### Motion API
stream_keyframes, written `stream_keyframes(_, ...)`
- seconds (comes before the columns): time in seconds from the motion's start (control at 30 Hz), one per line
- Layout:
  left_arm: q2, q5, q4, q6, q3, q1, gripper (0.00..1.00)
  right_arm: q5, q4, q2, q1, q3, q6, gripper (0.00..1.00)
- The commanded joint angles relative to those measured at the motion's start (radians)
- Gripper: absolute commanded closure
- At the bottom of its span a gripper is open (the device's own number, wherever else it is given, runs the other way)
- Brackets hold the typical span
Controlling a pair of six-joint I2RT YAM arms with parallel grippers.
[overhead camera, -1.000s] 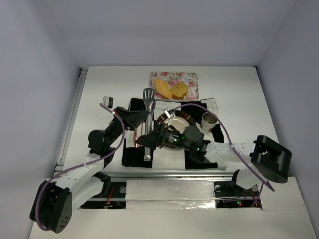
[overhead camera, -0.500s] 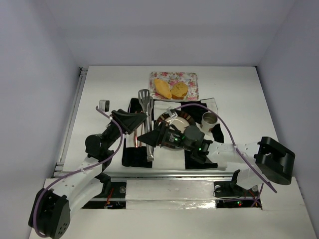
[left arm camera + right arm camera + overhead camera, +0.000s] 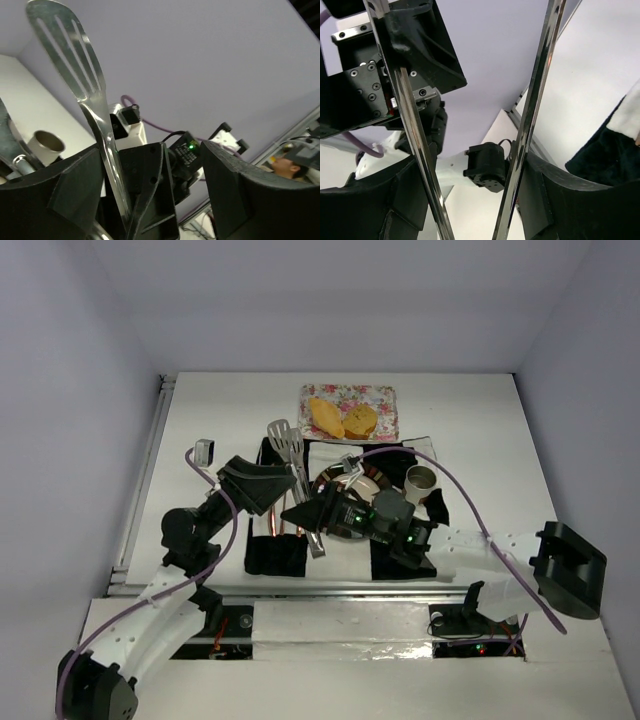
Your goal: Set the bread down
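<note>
The right tool (image 3: pixel 299 515) clamps the slotted tongs (image 3: pixel 284 438) clear of the table (image 3: pixel 200 430), probably to pinch with, while the left tool (image 3: pixel 283 483) gapes open around one arm and the bread (image 3: pixel 343 418) lies on the floral tray (image 3: pixel 386 400) beyond.

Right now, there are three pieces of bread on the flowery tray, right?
Not quite: there are two pieces of bread, not three. The top external view shows a longer yellow-orange piece beside a shorter browner piece, both on the flowery tray.
</note>
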Motion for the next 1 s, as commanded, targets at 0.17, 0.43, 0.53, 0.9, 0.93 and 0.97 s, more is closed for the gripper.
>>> stream_keyframes(0.17,-0.039,0.044,-0.158,0.130,0.070,-0.002,0.13,0.005,-0.011,-0.086,-0.025,0.051,0.006,0.34)
stream_keyframes(0.43,-0.056,0.022,-0.289,0.194,0.108,-0.002,0.01,-0.012,-0.037,-0.123,-0.064,0.043,0.013,0.36)
stream_keyframes(0.53,-0.088,-0.016,-0.449,0.282,0.161,-0.002,0.01,-0.009,-0.132,-0.146,-0.105,0.051,-0.022,0.38)
stream_keyframes(0.9,-0.308,-0.271,-0.985,0.588,0.271,-0.002,0.01,-0.122,-0.750,-0.123,-0.337,0.221,-0.318,0.38)
stream_keyframes(0.93,-0.321,-0.281,-1.035,0.599,0.267,-0.002,0.01,-0.130,-0.780,-0.111,-0.364,0.238,-0.339,0.38)
stream_keyframes(0.97,-0.350,-0.297,-1.057,0.619,0.263,-0.002,0.01,-0.154,-0.835,-0.077,-0.380,0.277,-0.379,0.38)
